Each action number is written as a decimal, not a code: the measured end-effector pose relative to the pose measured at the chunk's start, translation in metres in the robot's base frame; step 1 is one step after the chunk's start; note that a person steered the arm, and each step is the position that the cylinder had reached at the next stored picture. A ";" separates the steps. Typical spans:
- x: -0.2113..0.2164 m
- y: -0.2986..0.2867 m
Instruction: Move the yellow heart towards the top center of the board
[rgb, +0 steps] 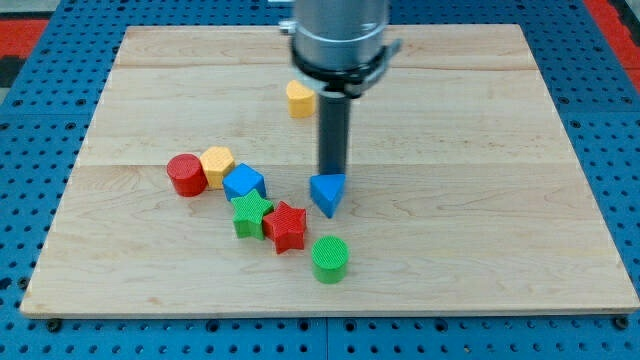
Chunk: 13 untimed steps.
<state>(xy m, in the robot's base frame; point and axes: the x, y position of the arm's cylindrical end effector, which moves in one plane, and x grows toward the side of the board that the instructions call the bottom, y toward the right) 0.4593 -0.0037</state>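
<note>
The yellow heart (299, 99) lies near the view's top centre of the wooden board (480, 200), partly hidden behind the arm's housing. My tip (331, 173) stands well below the heart and to its right, just above the blue triangle (327, 193) and seeming to touch its upper edge.
A cluster lies at the view's lower left: a red cylinder (186, 174), a yellow hexagon (217, 163), a blue cube (244, 184), a green star (251, 214), a red star (286, 226) and a green cylinder (329, 259). Blue pegboard surrounds the board.
</note>
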 end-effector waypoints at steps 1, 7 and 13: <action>-0.010 0.004; -0.018 -0.089; -0.062 -0.037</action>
<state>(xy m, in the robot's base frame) 0.3972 -0.0403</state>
